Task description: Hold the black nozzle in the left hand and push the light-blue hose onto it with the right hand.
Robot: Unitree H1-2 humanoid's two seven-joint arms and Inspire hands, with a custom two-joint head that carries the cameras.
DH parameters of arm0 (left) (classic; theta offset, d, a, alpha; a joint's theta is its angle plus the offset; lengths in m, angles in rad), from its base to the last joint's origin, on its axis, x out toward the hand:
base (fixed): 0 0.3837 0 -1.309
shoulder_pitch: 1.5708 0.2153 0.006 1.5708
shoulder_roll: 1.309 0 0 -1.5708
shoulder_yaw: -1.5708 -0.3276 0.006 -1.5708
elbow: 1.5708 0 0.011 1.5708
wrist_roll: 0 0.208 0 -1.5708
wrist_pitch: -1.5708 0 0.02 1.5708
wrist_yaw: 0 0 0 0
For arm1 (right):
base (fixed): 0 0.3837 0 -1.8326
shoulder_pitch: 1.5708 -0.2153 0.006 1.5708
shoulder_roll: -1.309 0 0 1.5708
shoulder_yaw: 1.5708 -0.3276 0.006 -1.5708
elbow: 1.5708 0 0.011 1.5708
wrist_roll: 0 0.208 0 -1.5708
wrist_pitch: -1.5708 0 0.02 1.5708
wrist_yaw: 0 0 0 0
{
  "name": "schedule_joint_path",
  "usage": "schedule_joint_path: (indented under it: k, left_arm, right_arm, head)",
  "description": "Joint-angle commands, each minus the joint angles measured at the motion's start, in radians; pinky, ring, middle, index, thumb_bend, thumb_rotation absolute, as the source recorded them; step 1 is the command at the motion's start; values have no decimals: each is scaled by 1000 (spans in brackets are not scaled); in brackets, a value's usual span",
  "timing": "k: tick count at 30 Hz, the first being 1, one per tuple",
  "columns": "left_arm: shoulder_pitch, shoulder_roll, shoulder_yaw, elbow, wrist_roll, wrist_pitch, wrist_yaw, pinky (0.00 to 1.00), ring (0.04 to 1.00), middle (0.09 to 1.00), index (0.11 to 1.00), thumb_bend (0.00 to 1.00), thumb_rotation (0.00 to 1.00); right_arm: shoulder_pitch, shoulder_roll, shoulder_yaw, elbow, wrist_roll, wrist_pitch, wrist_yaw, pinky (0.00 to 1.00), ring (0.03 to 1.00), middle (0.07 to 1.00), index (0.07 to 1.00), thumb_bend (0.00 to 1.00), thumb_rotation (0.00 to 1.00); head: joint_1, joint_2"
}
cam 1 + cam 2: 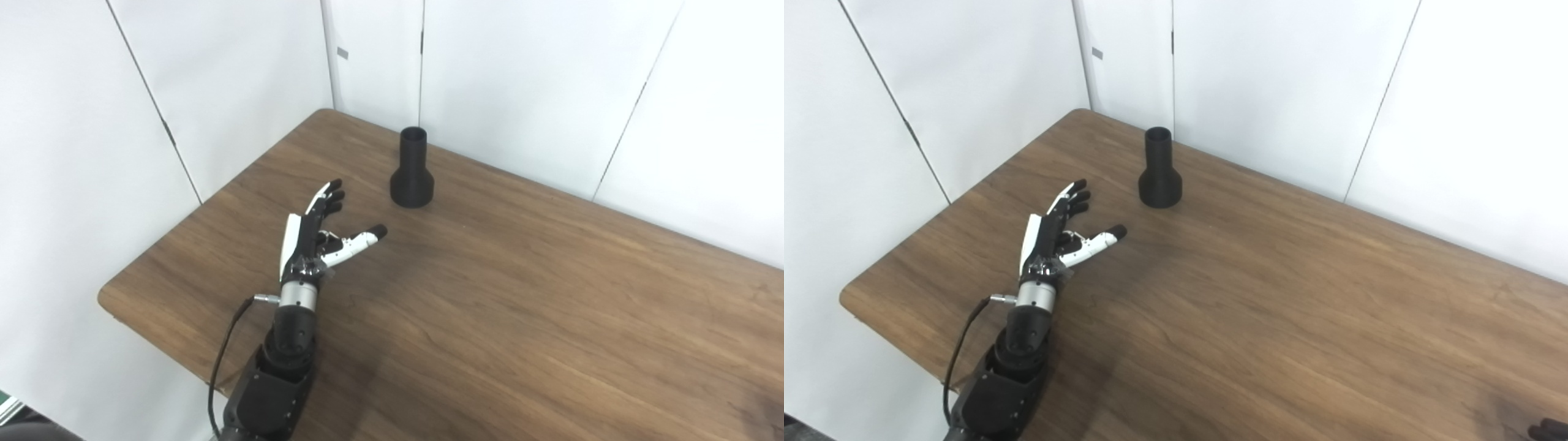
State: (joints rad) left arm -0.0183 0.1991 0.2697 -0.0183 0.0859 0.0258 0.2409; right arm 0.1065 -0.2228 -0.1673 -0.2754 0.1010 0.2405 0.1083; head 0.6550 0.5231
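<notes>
Left hand (312,236) open over the table (490,318), fingers (327,196) spread and thumb (361,240) splayed to the right, holding nothing. Nozzle (412,168) stands upright on its wide base near the far edge, narrow neck up, ahead of the hand and a bit to its right, apart from it w/ bare wood between. No contact yet.

Right hand (1546,430) barely in frame: only a dark tip at the bottom right corner of the right eye view, so can't tell if it's open or closed. Light-blue hose not visible in either view.

Risks, as judged from here: nozzle is tall for its footprint, so a fingertip clipping the neck on approach could tip it or shove it toward the wall panels behind. Smooth black surface, probably slick plastic; a grip on the tapered shoulder could slide up the neck. Grabbing too high on the neck would cover the part the hose must slide over, leaving the other hand no room. A loose hold would let the nozzle twist or back out when the hose is pushed on. Hand approaches at a slant, palm side not squared to the nozzle, so fingers may close unevenly around it.
</notes>
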Motion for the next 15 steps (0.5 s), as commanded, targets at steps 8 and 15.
schedule_joint_path:
  k: [8,15]
  left_arm:
    - [-37,3,-11,-49,-7,-9,-21,835,869,871,901,1000,379]
    - [-46,3,-3,-42,-12,-9,-24,830,866,870,904,1000,356]
  right_arm:
    - [-17,-19,-1,-27,-12,-27,-2,479,613,638,610,187,473]
    - [-12,-17,-2,-25,-9,-35,0,466,602,632,605,216,502]
  head:
    - [-3,1]
    - [-2,3]
